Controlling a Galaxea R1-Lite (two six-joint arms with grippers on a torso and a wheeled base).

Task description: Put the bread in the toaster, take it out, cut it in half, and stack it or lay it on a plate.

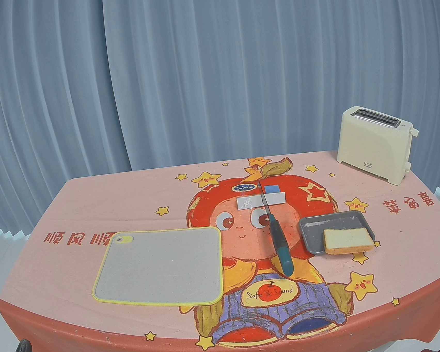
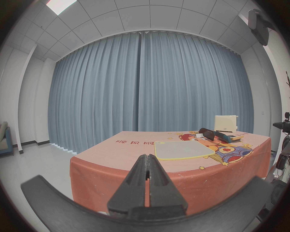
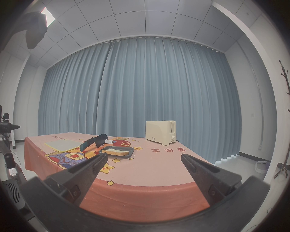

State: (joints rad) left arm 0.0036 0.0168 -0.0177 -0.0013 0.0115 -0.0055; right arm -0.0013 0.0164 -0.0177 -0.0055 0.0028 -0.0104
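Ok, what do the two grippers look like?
Both are plain black. The left gripper has two wedge-shaped fingers tapering to narrow tips, and a curved black bar at their base. The right gripper has the same build, with small screw holes near each finger's base.

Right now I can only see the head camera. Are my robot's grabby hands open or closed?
Observer: The left gripper is shut, with its two fingers pressed together.
Operator: And the other one?
Observer: The right gripper is open. Its fingers are wide apart and there is nothing between them.
Operator: Is the knife lying flat?
Observer: It doesn't look flat. From the side, the knife stands on edge, and its broad dark blade sits higher than its teal handle.
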